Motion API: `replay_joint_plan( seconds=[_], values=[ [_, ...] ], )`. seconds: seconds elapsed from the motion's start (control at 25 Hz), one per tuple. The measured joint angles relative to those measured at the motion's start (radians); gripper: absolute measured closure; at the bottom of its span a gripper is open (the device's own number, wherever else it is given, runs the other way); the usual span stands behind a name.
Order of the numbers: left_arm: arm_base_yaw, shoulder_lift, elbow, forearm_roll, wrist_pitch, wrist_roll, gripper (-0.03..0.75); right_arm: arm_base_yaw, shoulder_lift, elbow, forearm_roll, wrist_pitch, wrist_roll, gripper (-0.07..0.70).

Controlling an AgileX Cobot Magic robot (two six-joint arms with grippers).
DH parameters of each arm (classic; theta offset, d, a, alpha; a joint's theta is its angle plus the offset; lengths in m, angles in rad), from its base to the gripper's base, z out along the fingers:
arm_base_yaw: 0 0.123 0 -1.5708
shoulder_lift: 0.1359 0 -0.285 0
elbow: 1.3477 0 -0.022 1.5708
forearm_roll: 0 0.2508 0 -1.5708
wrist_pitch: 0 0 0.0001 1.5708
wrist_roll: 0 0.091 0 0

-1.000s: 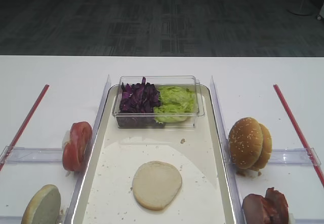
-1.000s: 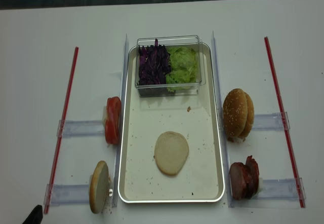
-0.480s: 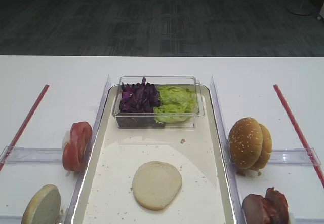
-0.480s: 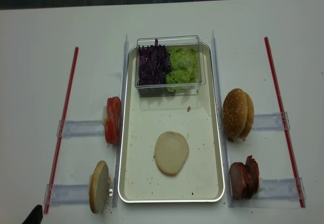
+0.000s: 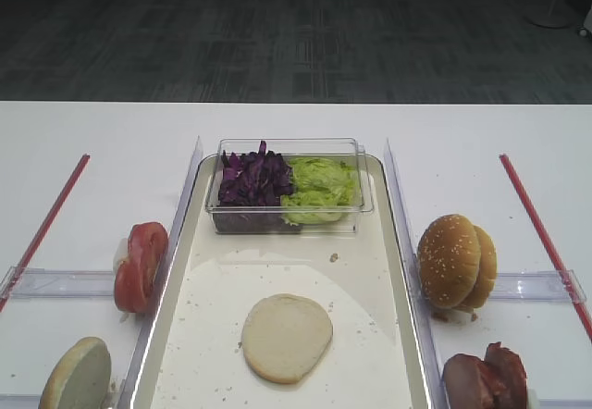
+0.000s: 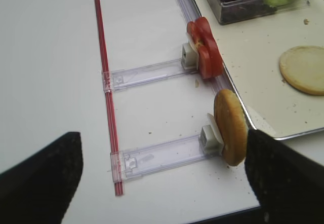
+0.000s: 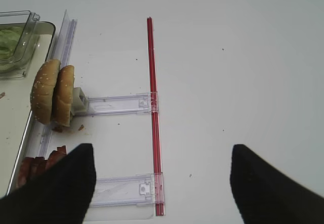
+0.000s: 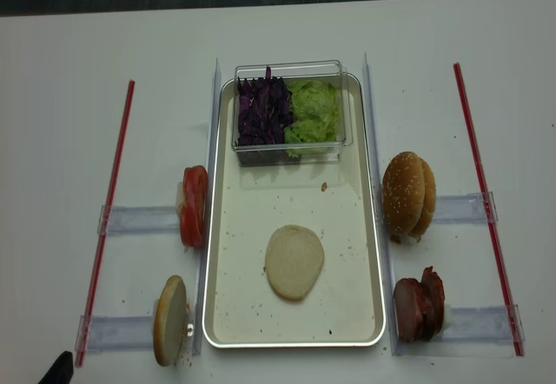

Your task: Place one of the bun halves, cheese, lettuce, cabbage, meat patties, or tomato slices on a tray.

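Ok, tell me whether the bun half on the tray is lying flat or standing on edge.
Flat. The bun half lies face up on the tray floor, alone, nothing propping it.

We see the silver tray point(image 5: 393, 242) lying lengthwise on the white table point(image 5: 102, 141). One pale bun half point(image 5: 287, 337) lies flat on its crumb-speckled floor. At the tray's far end a clear plastic tub point(image 5: 365, 192) holds purple cabbage point(image 5: 252, 179) on the left and green lettuce point(image 5: 319, 187) on the right. Left of the tray stand tomato slices point(image 5: 140, 266) and a second bun half point(image 5: 76, 375); right of it, sesame-seeded buns point(image 5: 455, 262) and meat patties point(image 5: 484, 379). Red strips point(image 5: 536, 224) flank both sides.
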Motion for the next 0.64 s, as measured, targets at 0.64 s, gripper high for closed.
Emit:
replay_joint_plan(
  seconds=[0.64],
  values=[
    [0.0, 0.0, 0.0, 0.0, 0.0, 0.0, 0.117, 0.0, 0.0, 0.0, 0.0, 0.0, 0.0, 0.061]
  ],
)
